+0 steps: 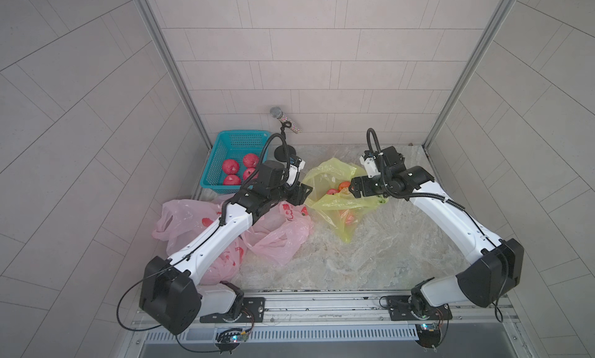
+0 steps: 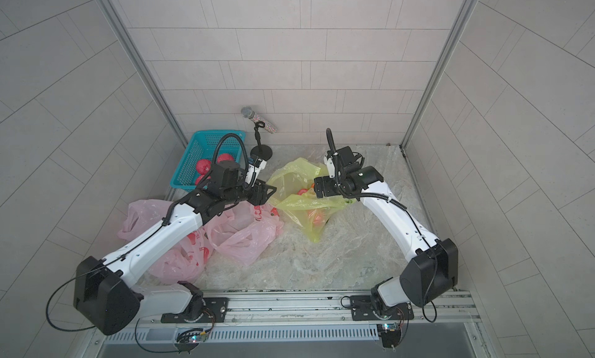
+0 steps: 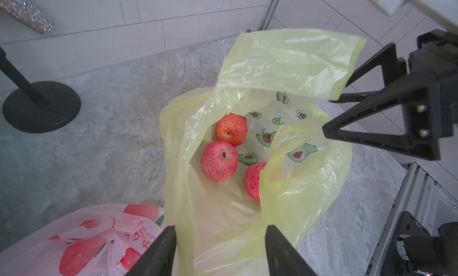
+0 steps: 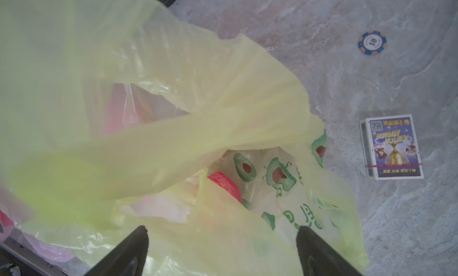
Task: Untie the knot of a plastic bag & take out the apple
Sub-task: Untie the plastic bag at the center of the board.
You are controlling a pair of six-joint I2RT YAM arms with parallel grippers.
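Pale grey tiled walls point(image 1: 289, 50) with aluminium corner posts close in the far and side edges of the cell. The tabletop point(image 1: 386, 243) is a glossy, marble-patterned sheet in grey and beige, wrinkled in places.

Two white-and-black arms reach in from the near rail. The left gripper point(image 3: 220, 228) has its black fingers spread apart over the near lip of the yellow bag point(image 3: 285, 64), with thin film between them but not pinched. The right gripper point(image 4: 221, 227) is also spread wide at the bag's right side, clamping nothing.

The yellow bag is thin, translucent, crinkled plastic printed with green avocados. It lies at the table's centre with its mouth gaping. Inside it are three round, red-streaked apples point(image 3: 219, 160). Two are touching and the third is half hidden by a fold.

On the left lie soft, crumpled pink bags point(image 1: 280, 240). At the far left, a teal perforated basket point(image 1: 238, 134) holds more red apples. A glittery microphone point(image 1: 283, 116) stands on a black round-based stand.

In the right wrist view, a card box point(image 4: 391, 147) and a blue chip point(image 4: 372, 42) lie flat on the table.
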